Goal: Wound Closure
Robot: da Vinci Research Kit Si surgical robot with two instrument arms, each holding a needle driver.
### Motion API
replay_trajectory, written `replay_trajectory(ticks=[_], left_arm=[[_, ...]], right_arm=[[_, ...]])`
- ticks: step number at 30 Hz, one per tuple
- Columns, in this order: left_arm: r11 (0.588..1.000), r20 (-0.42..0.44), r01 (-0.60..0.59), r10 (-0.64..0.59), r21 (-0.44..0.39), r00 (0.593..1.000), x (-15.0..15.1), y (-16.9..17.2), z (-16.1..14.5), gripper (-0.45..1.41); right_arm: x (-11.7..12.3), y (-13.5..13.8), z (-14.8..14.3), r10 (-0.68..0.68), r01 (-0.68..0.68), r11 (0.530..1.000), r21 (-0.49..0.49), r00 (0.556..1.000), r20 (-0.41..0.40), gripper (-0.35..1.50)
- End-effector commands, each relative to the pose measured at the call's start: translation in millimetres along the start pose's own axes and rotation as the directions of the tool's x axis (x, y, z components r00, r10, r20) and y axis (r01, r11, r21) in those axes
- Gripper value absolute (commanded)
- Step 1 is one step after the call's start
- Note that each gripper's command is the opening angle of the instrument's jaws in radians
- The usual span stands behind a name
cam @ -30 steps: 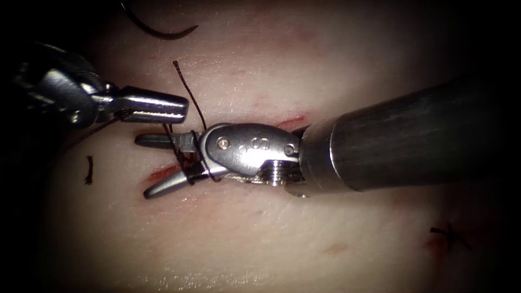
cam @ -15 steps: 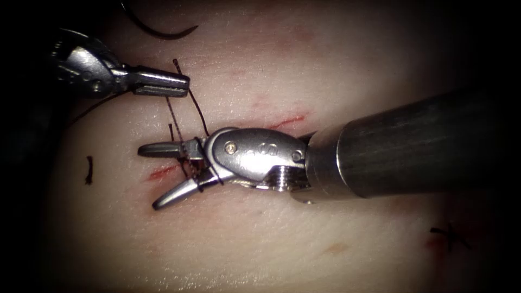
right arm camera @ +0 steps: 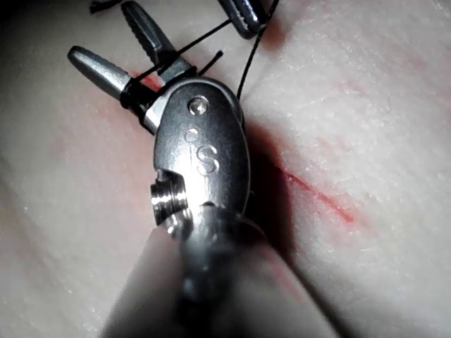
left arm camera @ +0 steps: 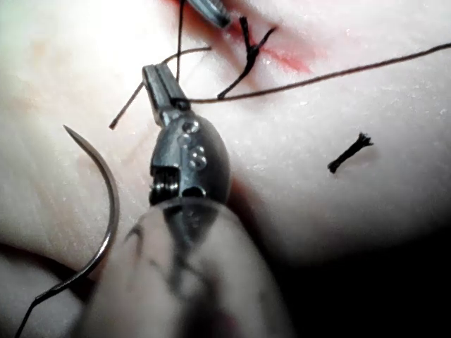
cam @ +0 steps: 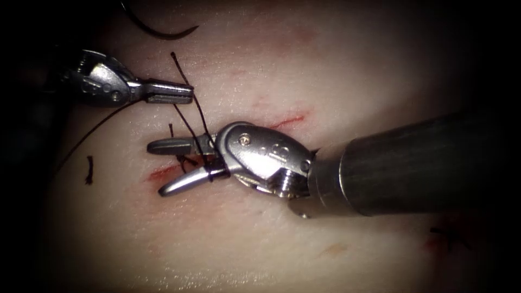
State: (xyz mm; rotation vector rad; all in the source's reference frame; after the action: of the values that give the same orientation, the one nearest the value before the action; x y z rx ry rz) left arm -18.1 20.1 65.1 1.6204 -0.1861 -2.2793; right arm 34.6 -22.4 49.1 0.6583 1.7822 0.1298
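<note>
With thread point(cam: 190, 116) wound round its spread jaws, the right tool point(cam: 172, 166) sits over the cut point(cam: 290, 120), the left tool point(cam: 182, 92) at eleven o'clock pinching thread, needle point(left arm camera: 106, 204) lying free on tissue point(cam: 260, 239): knot-tying, I judge.

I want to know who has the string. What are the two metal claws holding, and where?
The left tool pinches the thread on its long strand. The right tool is open, gripping nothing, thread looped around it. The needle lies loose.
</note>
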Motion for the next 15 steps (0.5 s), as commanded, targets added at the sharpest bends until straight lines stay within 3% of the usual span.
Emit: replay_trajectory(ticks=[1, 8, 15], left_arm=[[1.0, 0.001, 0.005, -0.005, 0.008, 1.0, -0.3, 0.9, 0.8, -0.45], [0.998, 0.012, -0.005, 0.004, 0.063, 1.0, 1.4, 3.9, 0.6, -0.45], [0.993, 0.027, -0.008, 0.005, 0.121, 1.0, 2.8, 6.1, 0.4, -0.45]], right_arm=[[-1.0, -0.5, 0.2, 0.008, -0.008, 1.0, -0.005, 1.0, -0.005, 0.12], [-1.9, -0.2, -0.4, 0.053, -0.057, 0.996, -0.066, 0.996, -0.067, 0.11], [-2.3, -0.2, -1.0, 0.08, -0.092, 0.991, -0.094, 0.989, -0.127, 0.21]])
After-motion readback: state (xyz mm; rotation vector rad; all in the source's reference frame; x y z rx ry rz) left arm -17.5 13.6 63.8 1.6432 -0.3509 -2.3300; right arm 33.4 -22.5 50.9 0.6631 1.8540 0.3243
